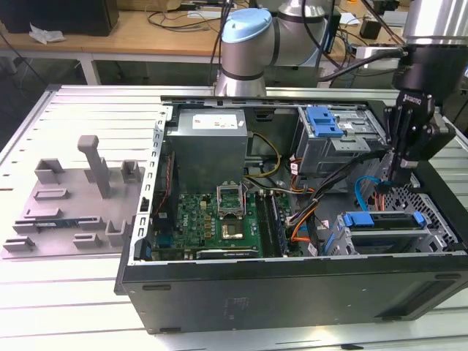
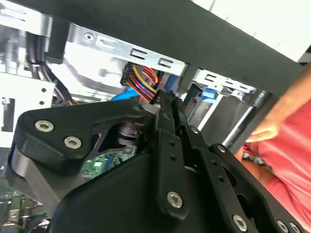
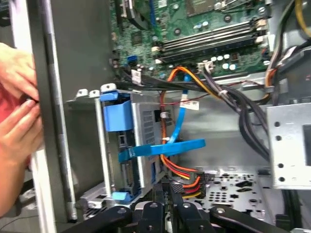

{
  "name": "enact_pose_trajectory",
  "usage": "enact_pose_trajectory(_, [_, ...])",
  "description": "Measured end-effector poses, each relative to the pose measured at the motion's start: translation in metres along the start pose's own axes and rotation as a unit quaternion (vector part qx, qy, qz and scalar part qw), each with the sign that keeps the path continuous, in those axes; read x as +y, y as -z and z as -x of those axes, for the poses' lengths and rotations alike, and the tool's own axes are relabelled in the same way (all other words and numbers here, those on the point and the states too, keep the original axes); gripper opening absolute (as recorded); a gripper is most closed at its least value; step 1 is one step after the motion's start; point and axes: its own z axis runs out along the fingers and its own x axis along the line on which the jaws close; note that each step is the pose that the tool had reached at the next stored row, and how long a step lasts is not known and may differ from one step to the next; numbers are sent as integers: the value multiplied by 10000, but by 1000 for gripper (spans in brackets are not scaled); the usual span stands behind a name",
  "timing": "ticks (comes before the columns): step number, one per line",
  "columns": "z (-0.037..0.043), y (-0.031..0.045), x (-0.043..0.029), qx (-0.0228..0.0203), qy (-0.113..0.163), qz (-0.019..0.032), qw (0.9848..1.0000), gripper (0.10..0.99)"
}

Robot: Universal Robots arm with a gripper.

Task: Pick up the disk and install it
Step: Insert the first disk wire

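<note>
Now the hand (image 1: 401, 178), closed on something, hangs near the disk (image 1: 384, 228) inside the computer case (image 1: 292, 292).

Silver arm (image 1: 245, 73), blue cap (image 1: 247, 28), black fingers (image 2: 170, 114)

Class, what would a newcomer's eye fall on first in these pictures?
The open computer case, its green board bare, draws the eye. At the exterior view's right, the pincer hangs near the blue-framed disk in its bay. In the first wrist view, a person's hands are beyond the case edge.
</note>
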Motion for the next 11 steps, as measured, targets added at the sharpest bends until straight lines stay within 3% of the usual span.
enact_pose_trajectory(2, [-11, -4, -1, -144, -5, 20, 9999, 165])
enact_pose_trajectory(4, [-29, -7, -3, -260, -8, 35, 9997, 165])
enact_pose_trajectory(7, [-103, 15, -13, -382, -9, 50, 9993, 165])
enact_pose_trajectory(11, [-192, 43, -16, -459, -9, 60, 9989, 165])
